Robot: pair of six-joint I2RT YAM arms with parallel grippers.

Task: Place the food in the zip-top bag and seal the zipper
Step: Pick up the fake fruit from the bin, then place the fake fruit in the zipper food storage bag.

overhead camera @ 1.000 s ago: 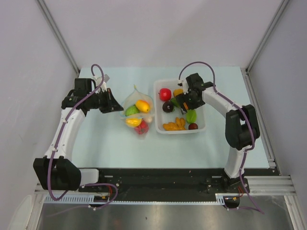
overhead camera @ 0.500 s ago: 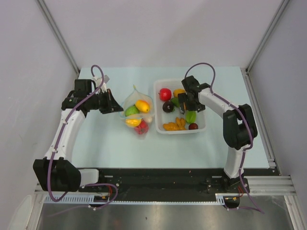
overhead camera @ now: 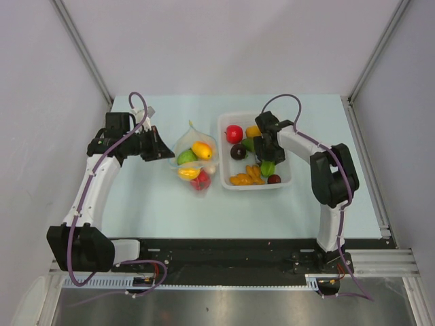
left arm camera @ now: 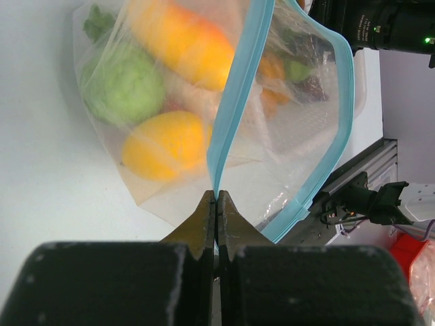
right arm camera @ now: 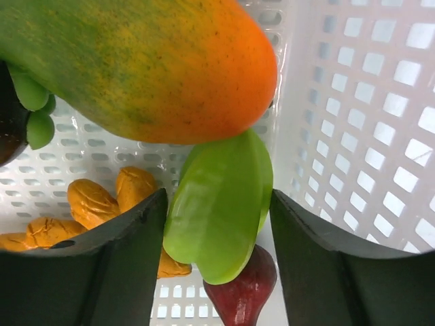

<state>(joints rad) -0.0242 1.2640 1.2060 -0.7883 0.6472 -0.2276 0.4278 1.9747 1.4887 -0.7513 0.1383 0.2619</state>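
The clear zip-top bag (overhead camera: 194,159) lies left of the white basket and holds a green, an orange, a yellow and a red toy food. My left gripper (overhead camera: 166,152) is shut on the bag's teal-blue zipper strip (left arm camera: 234,102), pinching one lip at its end (left arm camera: 216,197) so that the mouth gapes. My right gripper (overhead camera: 267,161) is down in the basket, open, its jaws on either side of a light green ridged fruit (right arm camera: 217,210) without clamping it. A green-orange mango (right arm camera: 136,61) lies just above it and a dark red fruit (right arm camera: 241,299) just below.
The white perforated basket (overhead camera: 285,178) also holds a red apple (overhead camera: 234,133), a dark purple fruit (overhead camera: 238,151) and orange pieces (overhead camera: 246,178). The basket's wall (right arm camera: 367,136) stands close on the right of my right gripper. Grey walls enclose the table.
My right gripper has moved nearer and lower in the basket, onto the light green fruit. The left gripper and the bag have not moved.
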